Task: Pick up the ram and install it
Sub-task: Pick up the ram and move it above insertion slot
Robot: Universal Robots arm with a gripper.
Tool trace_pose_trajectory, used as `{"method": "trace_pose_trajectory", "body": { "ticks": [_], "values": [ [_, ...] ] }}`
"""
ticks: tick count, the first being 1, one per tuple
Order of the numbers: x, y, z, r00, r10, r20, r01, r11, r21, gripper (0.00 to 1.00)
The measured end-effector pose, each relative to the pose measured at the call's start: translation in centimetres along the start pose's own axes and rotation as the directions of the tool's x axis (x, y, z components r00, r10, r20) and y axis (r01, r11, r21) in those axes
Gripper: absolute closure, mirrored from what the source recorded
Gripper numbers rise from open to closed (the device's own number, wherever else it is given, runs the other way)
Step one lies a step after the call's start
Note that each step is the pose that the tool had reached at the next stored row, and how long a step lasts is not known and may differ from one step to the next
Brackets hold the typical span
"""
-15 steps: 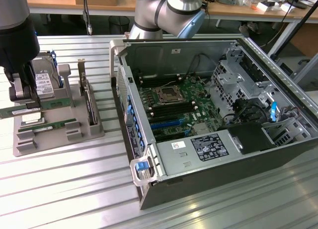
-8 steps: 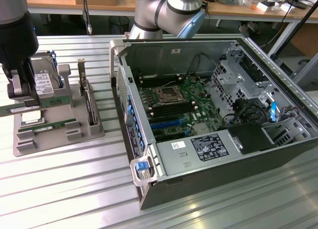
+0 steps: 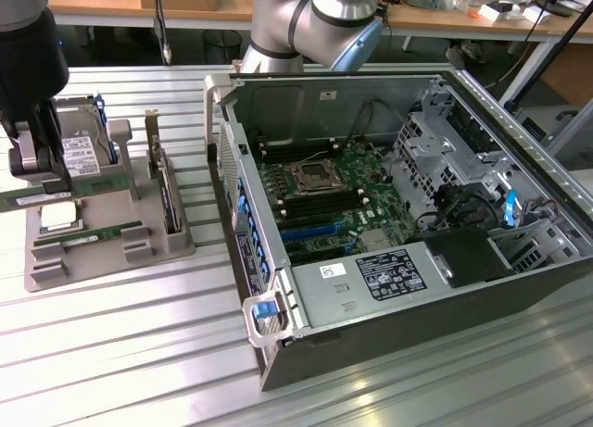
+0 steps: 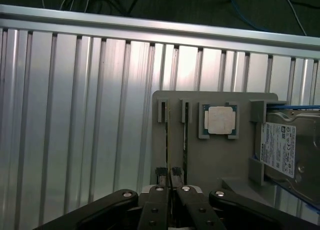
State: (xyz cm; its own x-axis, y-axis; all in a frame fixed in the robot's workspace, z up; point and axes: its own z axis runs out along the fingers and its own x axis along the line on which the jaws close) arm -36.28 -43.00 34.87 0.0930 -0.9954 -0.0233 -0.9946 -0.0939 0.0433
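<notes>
The fingers (image 4: 161, 176) squeeze the thin green ram (image 3: 42, 197), which sits at their 6 o'clock in the exterior view.

Tally from my station.

- One open computer case (image 3: 417, 327), 3 o'clock in the exterior view.
- Inside it, one motherboard (image 3: 371, 205) with one processor socket (image 3: 310, 175).
- One grey holder (image 3: 93, 257), 9 o'clock.
- On the holder I count one hard drive (image 3: 79, 154), one loose processor chip (image 3: 57, 216) and one expansion card (image 3: 165, 191).
- I also count two green memory boards: ram stick (image 3: 28, 200) and second ram stick (image 3: 97, 231).
- One gripper (image 4: 169, 176).
</notes>
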Motion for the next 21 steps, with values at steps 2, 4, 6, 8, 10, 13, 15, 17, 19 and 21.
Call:
{"method": "trace_pose_trajectory", "body": {
  "ticks": [2,4,6,8,10,13,15,17,19,21],
  "values": [
    [0.0,0.01,-0.21,1.0000,0.000,0.0000,0.000,1.0000,0.0000,0.88],
    [0.0,0.02,-0.38,1.0000,0.000,0.0000,0.000,1.0000,0.0001,0.88],
    [0.0,0.03,-0.61,1.0000,0.000,0.0000,0.000,1.0000,0.0000,0.88],
    [0.0,0.03,-0.78,1.0000,0.000,-0.0001,0.000,1.0000,-0.0001,0.88],
    [0.0,0.04,-0.92,1.0000,0.000,0.0000,0.000,1.0000,-0.0001,0.88],
    [0.0,0.05,-1.09,1.0000,0.000,0.0000,0.000,1.0000,0.0000,0.88],
    [0.0,0.05,-1.18,1.0000,0.000,-0.0001,0.000,1.0000,-0.0001,0.88],
    [0.0,0.05,-1.27,1.0000,0.000,0.0000,0.000,1.0000,0.0000,0.88],
    [0.0,0.06,-1.44,1.0000,0.000,0.0000,0.000,1.0000,0.0000,0.88],
    [0.0,0.07,-1.58,1.0000,0.000,0.0000,0.000,1.0000,0.0000,0.88]
  ]
}}
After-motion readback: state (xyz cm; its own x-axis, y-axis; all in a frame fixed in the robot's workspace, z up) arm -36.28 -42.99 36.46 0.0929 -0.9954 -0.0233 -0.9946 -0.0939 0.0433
